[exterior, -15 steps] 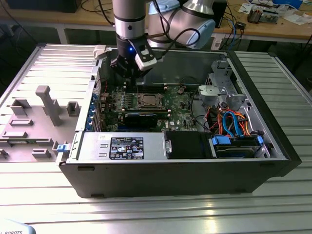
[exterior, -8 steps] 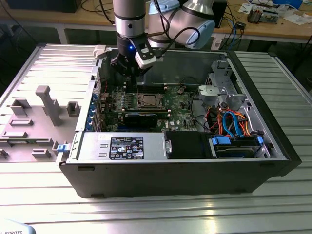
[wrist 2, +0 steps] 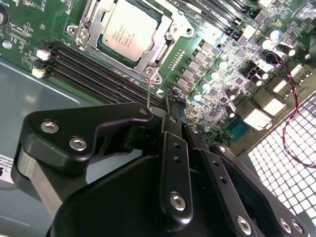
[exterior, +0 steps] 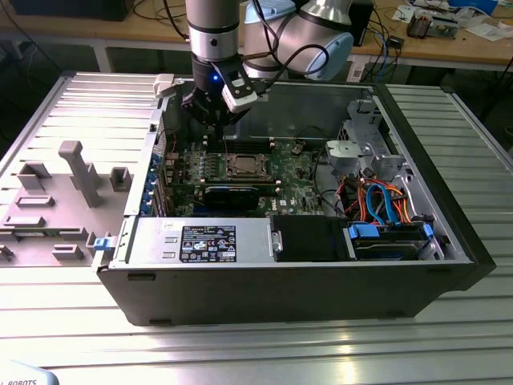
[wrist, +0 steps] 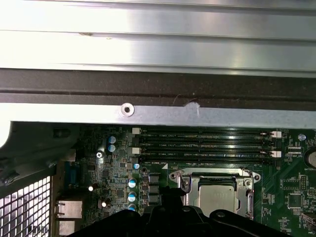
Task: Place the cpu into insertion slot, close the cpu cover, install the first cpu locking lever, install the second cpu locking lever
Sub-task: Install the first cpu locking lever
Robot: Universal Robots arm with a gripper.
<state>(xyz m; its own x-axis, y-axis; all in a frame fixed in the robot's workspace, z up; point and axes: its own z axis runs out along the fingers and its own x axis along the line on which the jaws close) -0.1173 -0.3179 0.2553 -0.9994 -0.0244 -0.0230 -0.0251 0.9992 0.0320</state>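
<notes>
The cpu (wrist 2: 129, 29) lies flat in its socket on the green motherboard (exterior: 288, 172), silver top up, also visible in the first wrist view (wrist: 216, 196). The cpu cover (wrist 2: 143, 63), a silvery frame, is down around it. A thin wire locking lever (wrist 2: 149, 89) stands up from the socket's corner to my gripper (wrist 2: 168, 114). In the exterior view the gripper (exterior: 218, 120) hangs just above the socket's left side, with the lever (exterior: 226, 146) running up into it. The fingers look closed together on the lever's end.
Black memory slots (wrist 2: 98, 74) run beside the socket. A black card (exterior: 231, 195) and the power supply (exterior: 200, 241) sit nearer the case front. A drive cage with blue and orange cables (exterior: 385, 200) stands at the exterior view's right. Grey fixtures (exterior: 72, 172) stand outside the case.
</notes>
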